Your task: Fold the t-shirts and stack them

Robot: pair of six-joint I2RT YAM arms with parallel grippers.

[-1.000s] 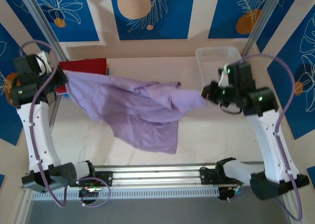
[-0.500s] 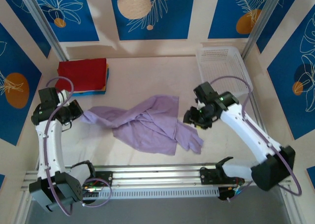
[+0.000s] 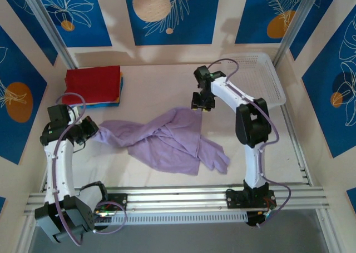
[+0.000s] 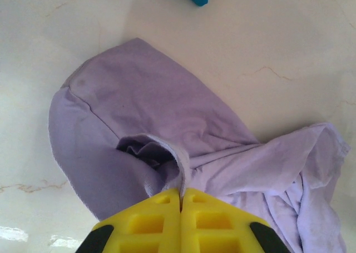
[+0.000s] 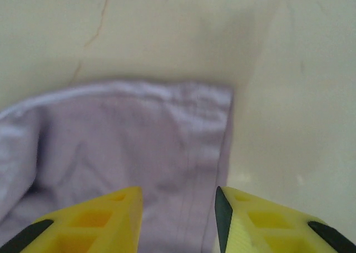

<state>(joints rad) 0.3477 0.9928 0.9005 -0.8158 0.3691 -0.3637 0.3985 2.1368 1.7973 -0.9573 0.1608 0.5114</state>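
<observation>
Seen from above, a crumpled lavender tee point(image 3: 167, 139) lies in the middle of a pale bench point(image 3: 156, 80), twisted into a loose rope from centre left to lower right. It is not yet spread flat or folded. The left fingers point(image 3: 89, 132), at centre left of the frame, are pressed fully together on the tee's left end. In the left wrist view the fingers point(image 4: 181, 200) pinch a small ridge of hemmed cloth, and the rest of the tee point(image 4: 167, 119) fans away from them across the bench. This hold probably anchors one end so the cloth can be pulled straight. The right fingers point(image 3: 201, 102), at upper centre of the overhead view, hang over the tee's top corner. In the right wrist view they point(image 5: 119, 208) are spread apart with nothing gripped, and a stitched, squared corner of the tee point(image 5: 139, 130) lies below the gap. Whether they touch the cloth cannot be told. They seem placed there to take that corner, giving a second hold opposite the left one. A stack point(image 3: 93, 85) of folded shirts, red on top with blue and yellow edges beneath, sits at upper left, well apart from the tee. A white basket point(image 3: 278, 80) stands at upper right.
</observation>
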